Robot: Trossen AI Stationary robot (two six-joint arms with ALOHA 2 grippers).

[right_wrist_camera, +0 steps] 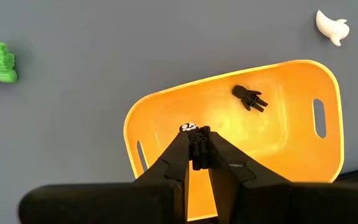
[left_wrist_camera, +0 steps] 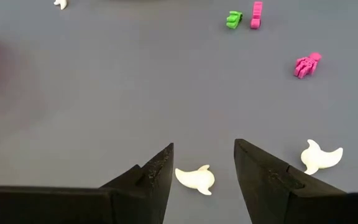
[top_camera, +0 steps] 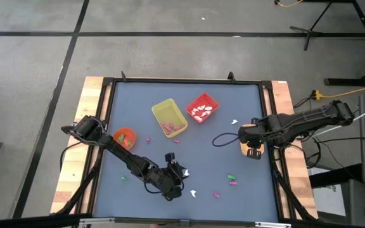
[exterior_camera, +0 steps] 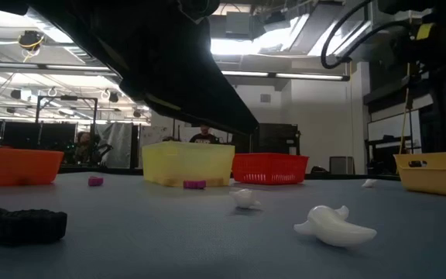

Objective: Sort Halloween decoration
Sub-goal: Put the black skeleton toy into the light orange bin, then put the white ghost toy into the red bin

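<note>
Left gripper (left_wrist_camera: 204, 163) straddling a white ghost (left_wrist_camera: 196, 178); right gripper (right_wrist_camera: 197, 149) over the tray (right_wrist_camera: 303, 81) with a black trinket (right_wrist_camera: 197, 148).

Left fingers spread, one either side of the ghost, which lies flat on the mat between the tips, not yet touched. Its long axis seems to run across the gap, tail toward one finger, so closing likely pinches it end to end. Second ghost (left_wrist_camera: 319, 156) just beside, outside the fingers. Left arm far nearer; right gripper is well apart, fingers pressed on the black trinket above the tray, where another black piece (right_wrist_camera: 249, 98) lies. Pink (left_wrist_camera: 307, 64) and green (left_wrist_camera: 233, 19) pieces scattered beyond.
</note>
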